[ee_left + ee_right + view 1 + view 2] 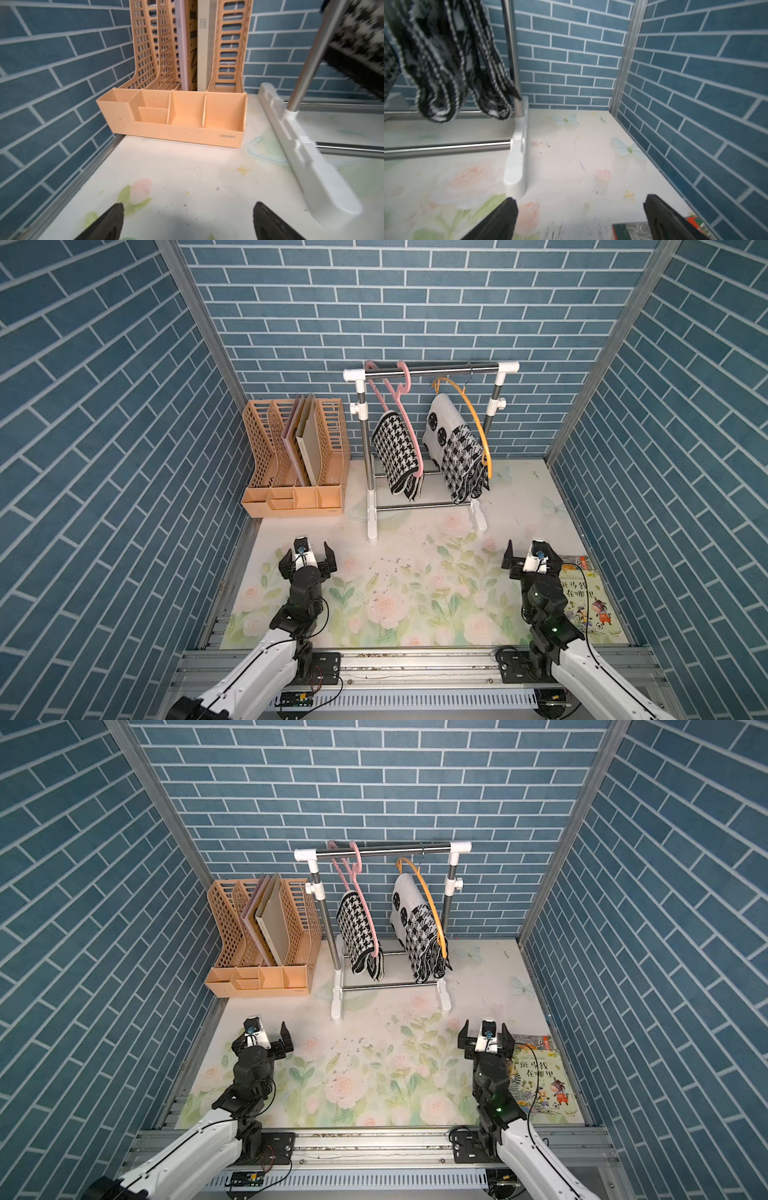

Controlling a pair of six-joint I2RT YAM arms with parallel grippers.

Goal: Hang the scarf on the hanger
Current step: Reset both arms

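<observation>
The job looks finished. The black-and-white houndstooth knit scarf (395,448) drapes over the pink plastic hanger (409,381) on the steel rack (432,368) at twelve o'clock. A second patterned scarf (459,448) hangs on the orange hanger (478,423) beside it. The left claw (307,558) at seven o'clock and the right claw (533,558) at five gape wide and empty over the floral bench (415,572).

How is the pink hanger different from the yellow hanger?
The pink hanger holds a houndstooth scarf; the yellow hanger holds a dotted scarf, white on top. The pink hanger has a thick hook; the yellow hanger a thin dark wire one. Both hang on the rail.
</observation>
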